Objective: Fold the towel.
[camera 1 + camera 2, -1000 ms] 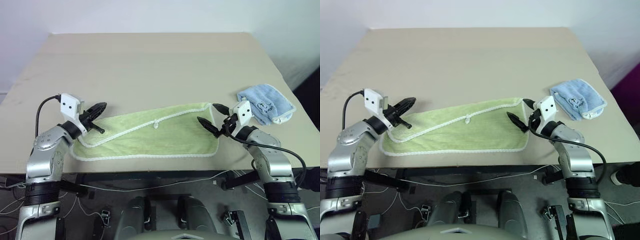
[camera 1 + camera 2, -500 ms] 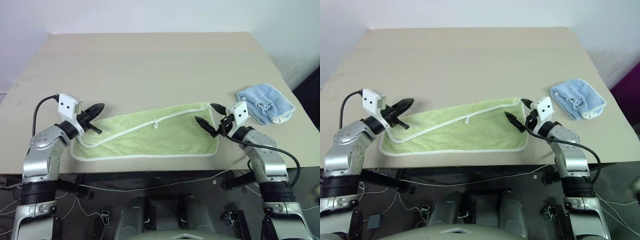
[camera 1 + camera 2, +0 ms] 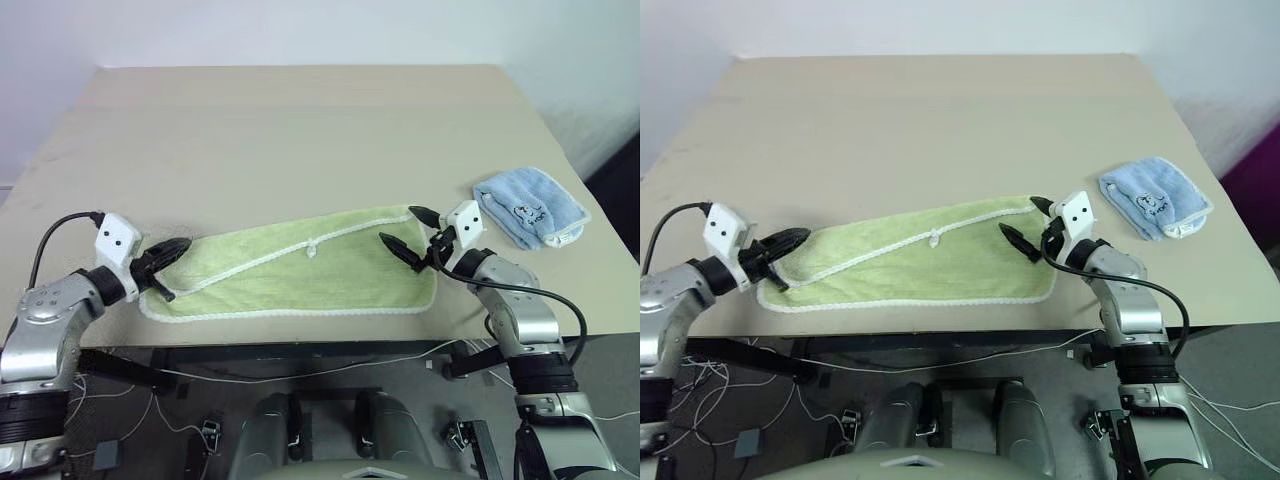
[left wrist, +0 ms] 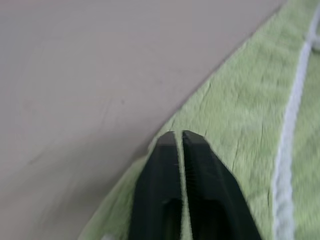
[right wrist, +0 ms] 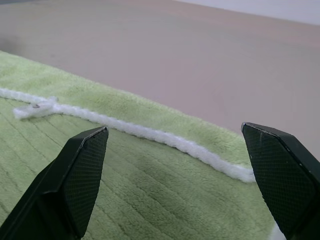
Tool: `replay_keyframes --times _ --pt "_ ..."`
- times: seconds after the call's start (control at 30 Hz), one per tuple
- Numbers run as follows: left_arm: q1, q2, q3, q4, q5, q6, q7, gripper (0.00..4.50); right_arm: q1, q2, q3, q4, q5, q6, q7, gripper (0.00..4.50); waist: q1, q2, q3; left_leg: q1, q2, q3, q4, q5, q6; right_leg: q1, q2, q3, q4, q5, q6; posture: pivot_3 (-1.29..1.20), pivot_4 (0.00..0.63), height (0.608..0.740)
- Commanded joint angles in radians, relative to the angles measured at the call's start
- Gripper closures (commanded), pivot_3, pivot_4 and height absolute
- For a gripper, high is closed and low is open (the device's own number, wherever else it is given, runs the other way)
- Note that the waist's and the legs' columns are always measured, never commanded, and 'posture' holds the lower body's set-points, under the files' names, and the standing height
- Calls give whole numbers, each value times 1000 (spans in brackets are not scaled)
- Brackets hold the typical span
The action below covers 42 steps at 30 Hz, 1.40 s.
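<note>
The light green towel (image 3: 300, 275) lies lengthwise near the table's front edge, folded along a slanting white-piped edge with a small loop (image 3: 314, 248). My left gripper (image 3: 180, 248) is low over the towel's left end. Its fingers (image 4: 162, 165) are almost together with only a thin slit between them, and I cannot tell whether cloth is nipped there. My right gripper (image 3: 398, 226) stands open just above the towel's right end, its fingertips (image 5: 90, 145) on either side of the piped edge and apart from the cloth.
A small light blue cloth (image 3: 530, 208) lies bunched at the right side of the tan table (image 3: 300, 130). The table's front edge (image 3: 300, 345) runs just below the towel, with cables and floor beyond it.
My left gripper has drawn left and back toward the front edge and sunk lower, and the towel's left corner now lies flatter. My right gripper has edged slightly left over the towel.
</note>
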Motion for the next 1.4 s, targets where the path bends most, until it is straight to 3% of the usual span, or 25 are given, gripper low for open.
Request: replay_keyframes --times 0.03,0.2,0.4,0.5,0.57,0.83,1.3,1.4 --pt "-3 78 22 41 20 -99 -111 2926 18 11 -3 -36 4 -20 -6 0 1 0 0 0 0 0 0 0 0 0 0 0 0 0 0 0 150 740" --pt "-23 153 -16 134 47 -243 -289 1215 29 29 2 -42 1 -24 -19 0 -2 1 0 0 0 1 -1 0 0 -1 0 0 0 0 0 0 150 740" --pt "-102 216 -115 245 83 -367 -511 1215 57 45 -6 -62 1 -29 -48 0 2 0 0 0 0 1 -1 0 -1 -2 -1 0 0 0 0 0 150 740" --pt "-165 229 -161 305 118 -413 -563 640 83 52 -10 -93 1 -24 -72 0 1 0 0 -1 0 1 -1 0 0 -2 -1 0 0 0 0 0 150 740" --pt "-202 228 -189 364 170 -495 -561 28 102 56 -16 -119 8 -15 -88 0 0 1 0 -1 0 2 -1 0 0 -2 -1 1 0 0 0 0 150 740" --pt "-303 206 -259 531 257 -736 -546 28 142 53 -21 -180 14 8 -122 0 1 1 0 -2 0 2 -1 0 0 -3 0 1 0 0 0 0 150 740" --pt "-309 188 -260 597 290 -780 -437 28 144 57 -39 -214 40 33 -154 0 0 0 0 -2 0 1 0 0 1 -3 0 1 1 0 0 0 150 740" --pt "-293 187 -257 592 279 -786 -432 634 138 56 -36 -218 42 41 -158 0 0 0 0 -2 0 1 0 0 1 -3 0 1 1 0 0 0 150 740"
